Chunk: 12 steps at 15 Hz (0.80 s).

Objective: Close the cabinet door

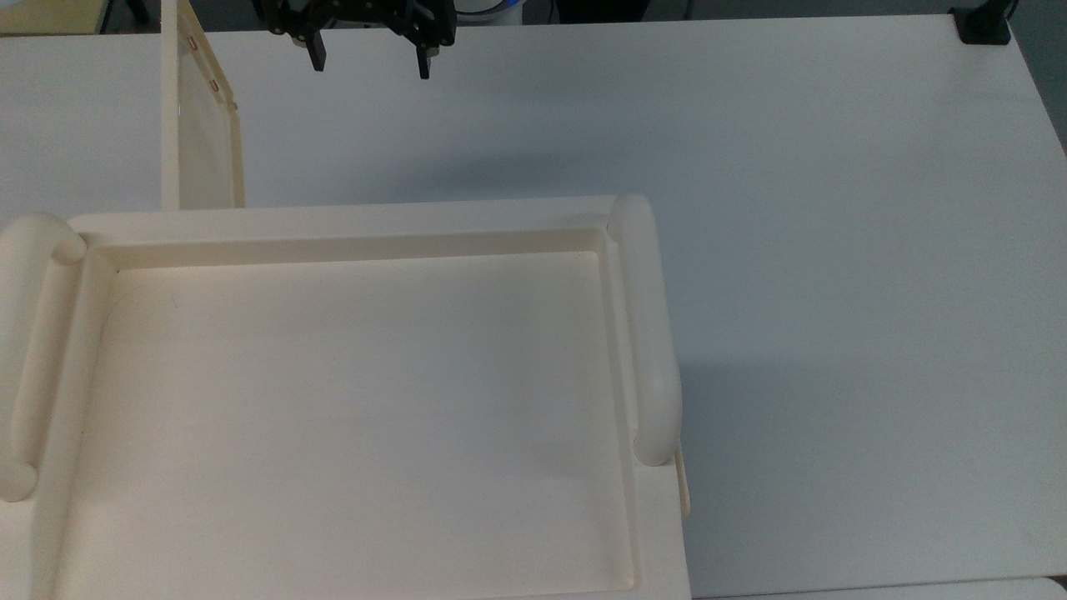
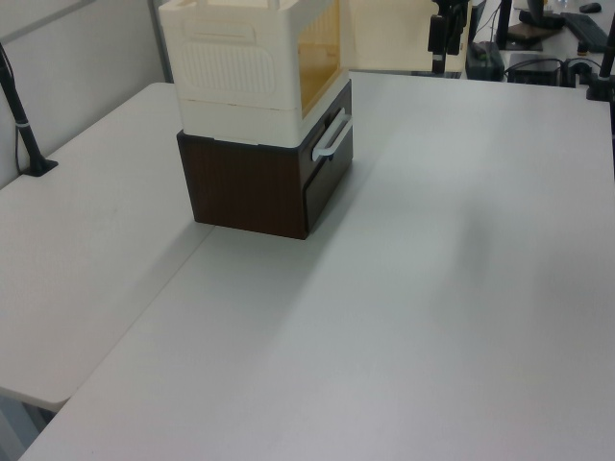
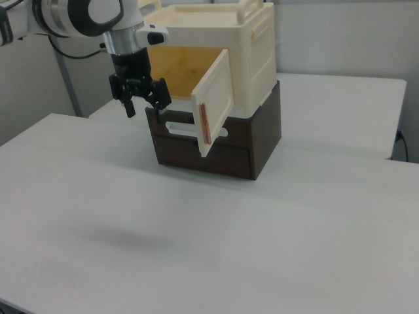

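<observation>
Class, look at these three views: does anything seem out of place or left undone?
Yes. The cabinet door stands swung wide open from the cream cabinet, exposing its inside. The open gripper hangs in front of the opening, apart from the door. Nothing looks spilled or damaged.

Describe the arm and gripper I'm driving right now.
The arm is white and rounded with black joint rings and a silver wrist collar. The gripper is black, with two short dark fingers. A dark cable trails behind the arm.
</observation>
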Motion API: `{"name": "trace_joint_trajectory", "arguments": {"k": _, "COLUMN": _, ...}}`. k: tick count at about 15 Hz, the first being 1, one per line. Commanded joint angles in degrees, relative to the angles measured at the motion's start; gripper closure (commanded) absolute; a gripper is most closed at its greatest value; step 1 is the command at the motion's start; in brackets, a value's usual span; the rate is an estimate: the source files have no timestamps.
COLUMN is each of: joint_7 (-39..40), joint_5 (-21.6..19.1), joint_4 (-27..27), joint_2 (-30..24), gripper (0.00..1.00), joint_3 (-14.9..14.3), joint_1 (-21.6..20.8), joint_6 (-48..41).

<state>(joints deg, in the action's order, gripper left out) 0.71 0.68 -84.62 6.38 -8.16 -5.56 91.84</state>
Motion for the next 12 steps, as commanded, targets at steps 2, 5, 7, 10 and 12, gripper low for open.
{"name": "trace_joint_trajectory", "arguments": {"k": 2, "joint_7": 1.2, "joint_5": -0.2, "joint_4": -1.6, "joint_2": -1.7, "gripper": 0.00, "joint_3": -0.1, "joint_1": 0.0, "joint_6": -1.0}}
{"name": "trace_joint_trajectory", "arguments": {"k": 5, "joint_7": 1.3, "joint_5": -0.2, "joint_4": -1.6, "joint_2": -1.6, "gripper": 0.00, "joint_3": -0.1, "joint_1": 0.0, "joint_6": -1.0}}
{"name": "trace_joint_trajectory", "arguments": {"k": 7, "joint_7": 1.7, "joint_5": -0.2, "joint_4": -1.6, "joint_2": -1.6, "gripper": 0.01, "joint_3": -0.1, "joint_1": 0.0, "joint_6": -0.9}}
{"name": "trace_joint_trajectory", "arguments": {"k": 10, "joint_7": 4.8, "joint_5": -0.8, "joint_4": -1.5, "joint_2": -1.6, "gripper": 0.58, "joint_3": -0.4, "joint_1": 0.2, "joint_6": -1.0}}
{"name": "trace_joint_trajectory", "arguments": {"k": 12, "joint_7": 4.8, "joint_5": -0.9, "joint_4": -1.4, "joint_2": -1.5, "gripper": 0.90, "joint_3": -0.5, "joint_1": 0.2, "joint_6": -0.9}}
